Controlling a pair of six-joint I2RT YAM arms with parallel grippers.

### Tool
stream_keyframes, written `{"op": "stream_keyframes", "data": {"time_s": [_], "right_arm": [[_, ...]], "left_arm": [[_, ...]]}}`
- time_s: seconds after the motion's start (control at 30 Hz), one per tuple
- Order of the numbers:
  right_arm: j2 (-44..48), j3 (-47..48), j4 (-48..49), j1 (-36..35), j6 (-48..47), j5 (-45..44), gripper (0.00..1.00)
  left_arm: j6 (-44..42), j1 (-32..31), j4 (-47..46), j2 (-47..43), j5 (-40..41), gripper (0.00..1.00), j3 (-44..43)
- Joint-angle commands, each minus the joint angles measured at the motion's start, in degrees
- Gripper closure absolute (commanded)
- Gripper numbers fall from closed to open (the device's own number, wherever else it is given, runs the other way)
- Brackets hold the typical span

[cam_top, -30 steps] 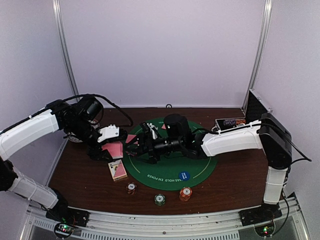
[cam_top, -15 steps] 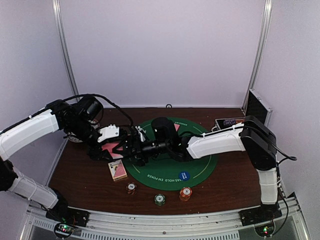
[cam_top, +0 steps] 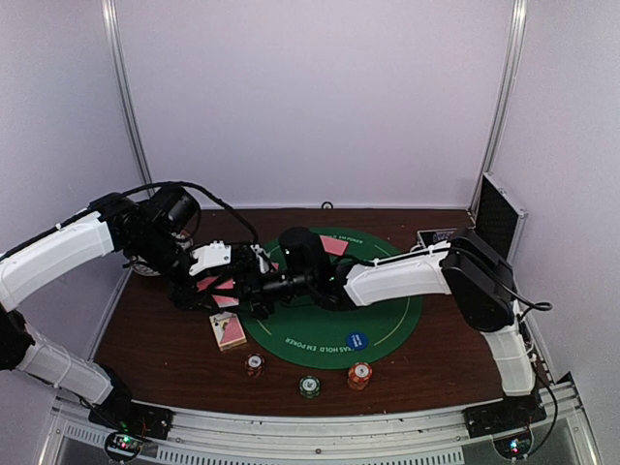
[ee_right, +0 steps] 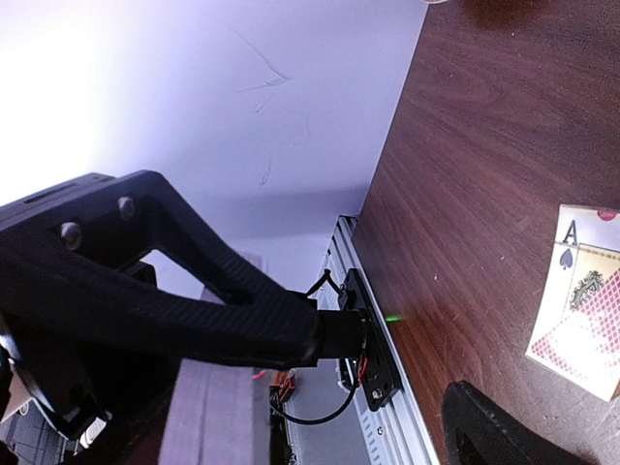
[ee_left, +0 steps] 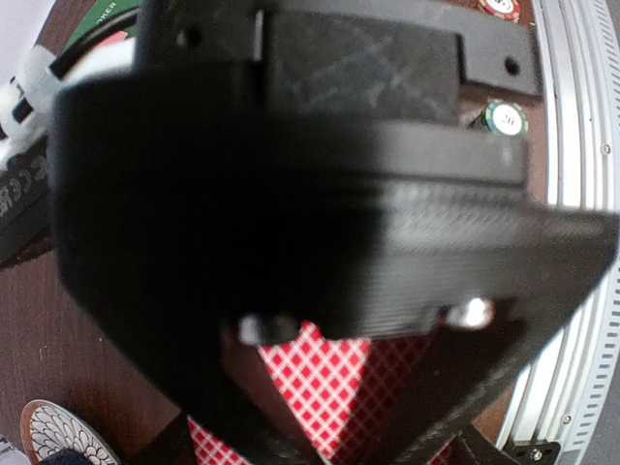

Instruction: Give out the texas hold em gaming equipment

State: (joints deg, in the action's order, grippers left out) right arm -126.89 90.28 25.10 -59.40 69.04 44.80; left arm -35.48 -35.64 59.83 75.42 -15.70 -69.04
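Note:
My left gripper [cam_top: 206,288] hovers over the table's left side, shut on a fan of pink-backed playing cards [ee_left: 329,383]. My right gripper [cam_top: 250,289] has reached across the mat right up to those cards, jaws open with nothing between them. In the right wrist view one finger [ee_right: 242,310] spans the frame and the other fingertip [ee_right: 504,426] sits low right. A small card pile [cam_top: 228,329] with an ace of spades on top [ee_right: 581,325] lies near the mat's left edge. Another pink card [cam_top: 334,245] rests at the mat's back. Three poker chips [cam_top: 255,364] [cam_top: 309,387] [cam_top: 359,375] line the front.
The round green felt mat [cam_top: 387,320] fills the table's middle, with a blue disc [cam_top: 356,340] on its front part. The open metal case [cam_top: 499,208] stands at the back right with chips [cam_top: 441,235] inside. A patterned object [ee_left: 58,431] lies near the left wall.
The right arm has stretched further left across the mat, bringing its open gripper up to the cards in the left gripper. The left arm has stayed still.

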Motion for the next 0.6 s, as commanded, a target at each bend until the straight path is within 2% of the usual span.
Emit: {"op": "stream_keyframes", "data": {"time_s": [0.0, 0.57], "right_arm": [[-2.2, 2.8, 0.6, -0.4, 1.4, 0.9, 0.12], [4.9, -8.2, -2.2, 2.9, 0.2, 0.3, 0.26]], "left_arm": [[0.1, -0.1, -2.1, -1.1, -1.2, 1.00, -2.2], [-0.2, -0.1, -2.0, -1.9, -1.1, 1.00, -1.6]]}}
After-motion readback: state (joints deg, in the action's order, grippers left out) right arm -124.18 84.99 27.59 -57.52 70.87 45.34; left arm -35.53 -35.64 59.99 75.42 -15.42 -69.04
